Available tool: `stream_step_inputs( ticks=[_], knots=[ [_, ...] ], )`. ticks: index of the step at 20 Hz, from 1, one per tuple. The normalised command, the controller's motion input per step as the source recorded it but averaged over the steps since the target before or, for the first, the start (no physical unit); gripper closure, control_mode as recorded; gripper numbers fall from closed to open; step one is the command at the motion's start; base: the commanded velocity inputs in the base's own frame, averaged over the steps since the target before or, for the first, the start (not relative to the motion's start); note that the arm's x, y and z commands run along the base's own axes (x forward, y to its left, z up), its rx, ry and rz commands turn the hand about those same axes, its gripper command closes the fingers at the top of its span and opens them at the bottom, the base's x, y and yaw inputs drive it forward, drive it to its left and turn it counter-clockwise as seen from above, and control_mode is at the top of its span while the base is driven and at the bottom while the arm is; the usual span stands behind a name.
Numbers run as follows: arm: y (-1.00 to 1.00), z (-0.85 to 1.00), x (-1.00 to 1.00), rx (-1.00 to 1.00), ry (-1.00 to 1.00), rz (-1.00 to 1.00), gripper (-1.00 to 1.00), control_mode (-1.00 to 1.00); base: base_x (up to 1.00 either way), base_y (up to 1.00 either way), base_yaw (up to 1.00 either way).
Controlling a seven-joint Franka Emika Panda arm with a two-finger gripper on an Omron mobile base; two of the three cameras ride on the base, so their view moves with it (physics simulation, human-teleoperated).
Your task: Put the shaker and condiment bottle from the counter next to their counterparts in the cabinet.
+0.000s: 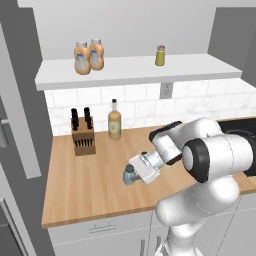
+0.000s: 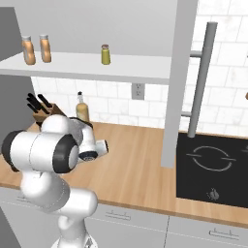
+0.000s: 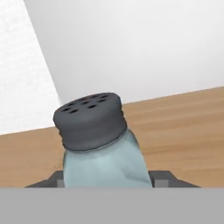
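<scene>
Gripper [image 1: 133, 176] reaches sideways low over the counter [image 1: 90, 185], its fingers closed on the blue-grey shaker [image 1: 129, 175]; in the hand view the shaker [image 3: 98, 144] sits between the finger tips, dark cap tilted a little. Behind it, near the tiled wall, stand a knife block [image 1: 83, 135] and a tall amber bottle [image 1: 114, 121], well apart from the gripper. Up on the cabinet shelf [image 1: 135, 70], two squat orange bottles [image 1: 89, 57] stand side by side, with a gap between them; the olive-green shaker [image 1: 160, 56] stands further right.
</scene>
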Motion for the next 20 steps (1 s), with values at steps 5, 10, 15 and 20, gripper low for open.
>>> stream_step_inputs(
  ticks=[5,10,15,20],
  knots=[
    [-0.32,0.96,0.01,0.04,-0.02,-0.36,1.00,-1.00,0.00,0.00,0.00],
    [-0.40,0.75,0.01,0.08,0.00,-0.48,1.00,-1.00,0.00,0.00,0.00],
    [-0.56,0.67,-0.16,0.13,0.00,-0.50,1.00,-1.00,0.00,0.00,0.00],
    [-0.40,0.76,-0.03,0.02,0.00,-0.44,1.00,-1.00,0.00,0.00,0.00]
  ],
)
